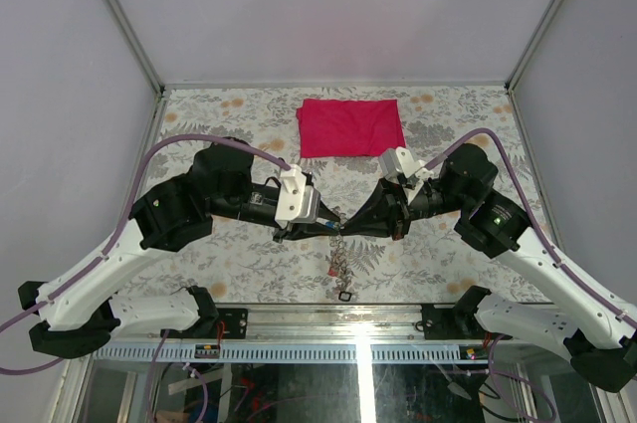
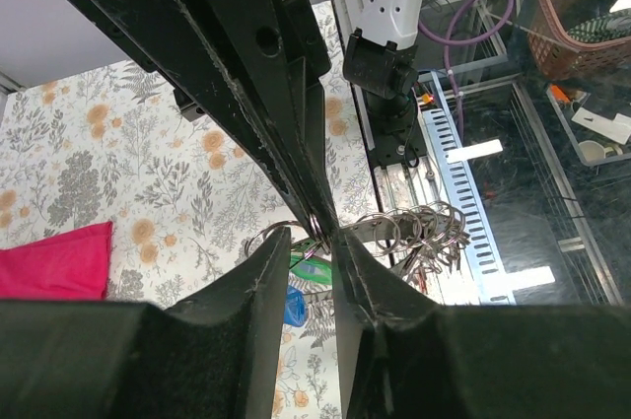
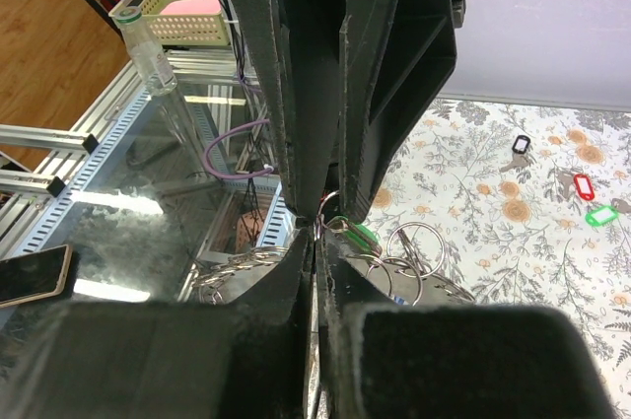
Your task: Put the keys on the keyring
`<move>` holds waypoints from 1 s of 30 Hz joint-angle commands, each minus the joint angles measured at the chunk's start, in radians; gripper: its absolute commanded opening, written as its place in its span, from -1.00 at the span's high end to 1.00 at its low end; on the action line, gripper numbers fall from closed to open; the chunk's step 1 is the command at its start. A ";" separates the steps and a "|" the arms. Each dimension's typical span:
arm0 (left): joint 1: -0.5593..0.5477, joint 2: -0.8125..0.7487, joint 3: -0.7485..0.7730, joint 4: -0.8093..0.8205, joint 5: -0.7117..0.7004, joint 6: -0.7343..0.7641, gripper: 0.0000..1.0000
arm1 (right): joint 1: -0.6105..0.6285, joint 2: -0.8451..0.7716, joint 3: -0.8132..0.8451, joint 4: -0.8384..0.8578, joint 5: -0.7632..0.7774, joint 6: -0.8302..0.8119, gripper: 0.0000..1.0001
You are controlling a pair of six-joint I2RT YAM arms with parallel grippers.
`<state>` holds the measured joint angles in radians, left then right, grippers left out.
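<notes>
The keyring [image 1: 335,231] lies strung left–right between opposed tips mid-scene, keys [image 1: 339,264] trailing nearward: right gripper [image 3: 314,232] clenched on it; left gripper [image 2: 315,242], equally close, fingers narrowly apart, hold not discernible.

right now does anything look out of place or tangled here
Nothing spilled or broken. The untidy spot is the bunch of rings and keys, dangling in a tangle between the left gripper and right gripper. Three tagged keys lie scattered on the table.
</notes>
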<state>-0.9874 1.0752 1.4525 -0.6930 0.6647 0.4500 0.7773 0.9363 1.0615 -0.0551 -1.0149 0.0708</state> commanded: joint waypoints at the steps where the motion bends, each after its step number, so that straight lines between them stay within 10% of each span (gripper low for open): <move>1: -0.004 -0.010 0.023 0.025 0.008 0.013 0.54 | 0.006 -0.018 0.055 0.066 -0.002 -0.004 1.00; 30: -0.004 -0.010 0.029 -0.015 0.023 0.022 0.39 | 0.007 -0.050 0.062 0.055 0.055 -0.018 1.00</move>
<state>-0.9874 1.0668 1.4532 -0.7109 0.6670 0.4549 0.7773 0.9203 1.0630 -0.0559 -0.9764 0.0631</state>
